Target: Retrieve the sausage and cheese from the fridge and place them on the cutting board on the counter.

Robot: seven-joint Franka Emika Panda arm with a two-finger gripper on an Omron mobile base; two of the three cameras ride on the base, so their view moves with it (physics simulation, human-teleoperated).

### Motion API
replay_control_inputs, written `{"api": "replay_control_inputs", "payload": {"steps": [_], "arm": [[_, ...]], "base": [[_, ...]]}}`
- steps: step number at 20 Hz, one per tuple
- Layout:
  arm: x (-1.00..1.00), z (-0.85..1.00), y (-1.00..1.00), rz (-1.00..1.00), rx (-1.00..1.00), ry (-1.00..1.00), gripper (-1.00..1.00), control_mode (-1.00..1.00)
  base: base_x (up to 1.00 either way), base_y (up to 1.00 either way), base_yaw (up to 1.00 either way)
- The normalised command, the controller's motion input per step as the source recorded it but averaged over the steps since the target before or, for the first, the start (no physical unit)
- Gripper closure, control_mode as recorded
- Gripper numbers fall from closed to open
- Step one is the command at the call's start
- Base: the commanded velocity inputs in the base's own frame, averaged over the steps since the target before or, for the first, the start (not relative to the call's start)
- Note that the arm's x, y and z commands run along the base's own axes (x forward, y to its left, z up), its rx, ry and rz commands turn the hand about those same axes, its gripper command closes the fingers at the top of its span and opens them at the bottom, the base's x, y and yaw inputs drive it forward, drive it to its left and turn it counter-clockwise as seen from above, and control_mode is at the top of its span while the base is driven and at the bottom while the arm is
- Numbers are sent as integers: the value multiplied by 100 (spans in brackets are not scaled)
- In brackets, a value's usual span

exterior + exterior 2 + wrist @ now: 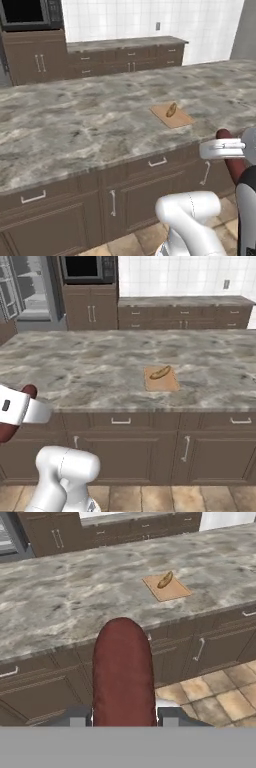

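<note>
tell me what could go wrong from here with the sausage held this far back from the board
The gripper is shut on the sausage near one end, so it could tip or slip on the way. The cutting board is small and already holds a tan item, so the sausage might bump it or roll off.

Base views flank the counter (75,125) (left, right) — hand view faces it too.
</note>
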Motion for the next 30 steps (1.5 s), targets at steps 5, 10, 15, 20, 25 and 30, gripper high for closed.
{"api": "replay_control_inputs", "payload": {"steps": [5, 10, 15, 20, 25, 30], "arm": [[0, 0, 0, 0, 0, 0, 100, 100], [0, 0, 0, 0, 0, 0, 100, 100], [0, 0, 0, 0, 0, 0, 100, 100], [0, 0, 0, 0, 0, 0, 100, 100], [0, 0, 0, 0, 0, 0, 100, 100], [0, 0, 0, 0, 0, 0, 100, 100]], "base": [[7, -64, 28], [33, -64, 24], [19, -100, 22], [69, -86, 20], [100, -8, 1], [100, 0, 0]]}}
